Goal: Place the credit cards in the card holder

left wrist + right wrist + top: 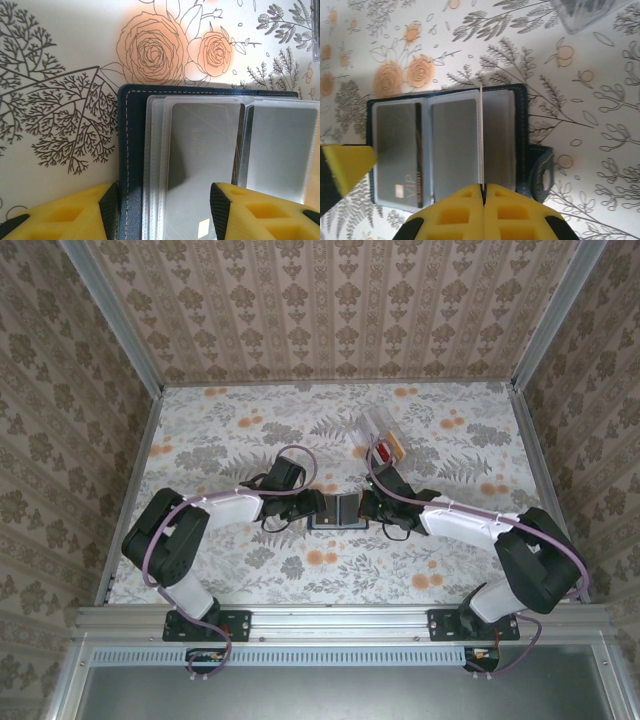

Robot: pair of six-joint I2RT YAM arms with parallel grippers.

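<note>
Closed right gripper [483, 192] pinches thin pale sheet [481, 135] (card or sleeve page, unclear) above open card holder [521, 130]; half-open left gripper [164, 195] straddles its left half; clear box [580, 15] upper right.

White-and-black arms [225, 508]; purple cables [147, 560] — yellow finger pads [260, 215].

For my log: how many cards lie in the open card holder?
2 in the card holder: a dark VIP card in one sleeve, a grey card in the next sleeve. The upright sheet may hide more.
</note>
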